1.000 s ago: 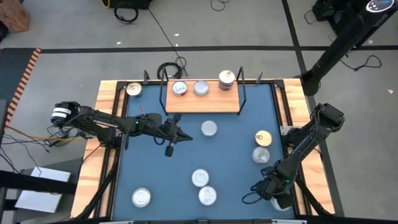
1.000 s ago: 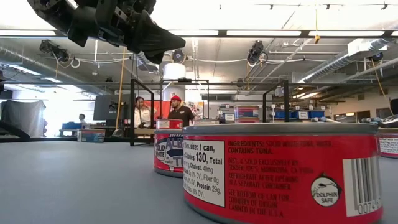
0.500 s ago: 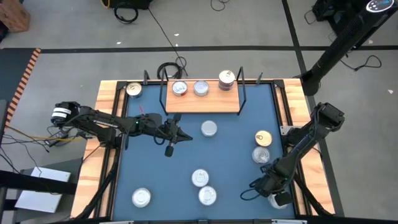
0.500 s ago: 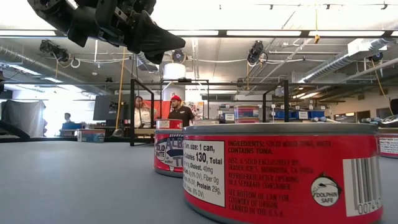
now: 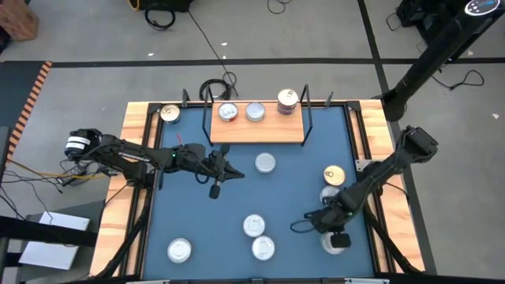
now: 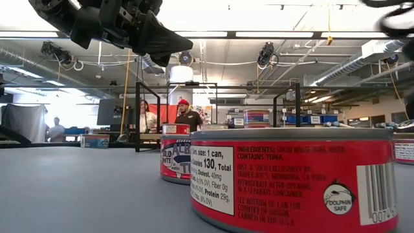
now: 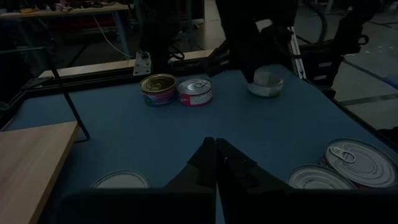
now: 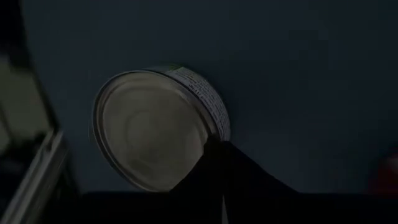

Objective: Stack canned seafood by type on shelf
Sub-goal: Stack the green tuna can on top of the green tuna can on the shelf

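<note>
A short round silver-lidded tin (image 8: 158, 127) with a pale printed side label lies just beside the right gripper (image 8: 219, 155), whose fingers are pressed together.

Red-labelled tins (image 6: 294, 178) with silver lids (image 5: 265, 163) sit on a blue table (image 5: 197, 221) by a pale wood shelf (image 5: 256, 128).

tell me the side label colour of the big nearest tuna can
Red, on the tuna can; clearest in the low view.
</note>
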Controlling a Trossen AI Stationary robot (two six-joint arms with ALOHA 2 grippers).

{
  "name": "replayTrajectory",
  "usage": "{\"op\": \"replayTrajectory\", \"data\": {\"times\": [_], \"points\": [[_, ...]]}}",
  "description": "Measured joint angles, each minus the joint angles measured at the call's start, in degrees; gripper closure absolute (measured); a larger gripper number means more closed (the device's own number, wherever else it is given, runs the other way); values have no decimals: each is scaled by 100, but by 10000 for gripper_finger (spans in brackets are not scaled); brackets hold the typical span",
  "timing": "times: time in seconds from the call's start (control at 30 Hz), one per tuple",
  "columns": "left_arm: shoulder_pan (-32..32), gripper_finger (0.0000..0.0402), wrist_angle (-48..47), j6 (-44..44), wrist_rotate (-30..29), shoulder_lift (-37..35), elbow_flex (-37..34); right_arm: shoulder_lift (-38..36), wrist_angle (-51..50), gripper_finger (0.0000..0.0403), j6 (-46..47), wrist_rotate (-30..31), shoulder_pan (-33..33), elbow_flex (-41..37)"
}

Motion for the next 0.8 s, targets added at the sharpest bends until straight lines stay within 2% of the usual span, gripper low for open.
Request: {"op": "replayTrajectory", "data": {"times": [0.17,0.37,0.6,0.8], "points": [[0,396,0,-2,0,0,0,-340,27,400,203,530,-577,2],[-1,396,0,-3,-2,0,0,-520,45,401,612,871,-1335,4],[0,396,-2,-4,-4,0,0,-494,172,402,1697,1594,-2172,9],[-2,396,-30,-26,-61,0,0,-507,819,402,1809,1879,-2741,9]]}}
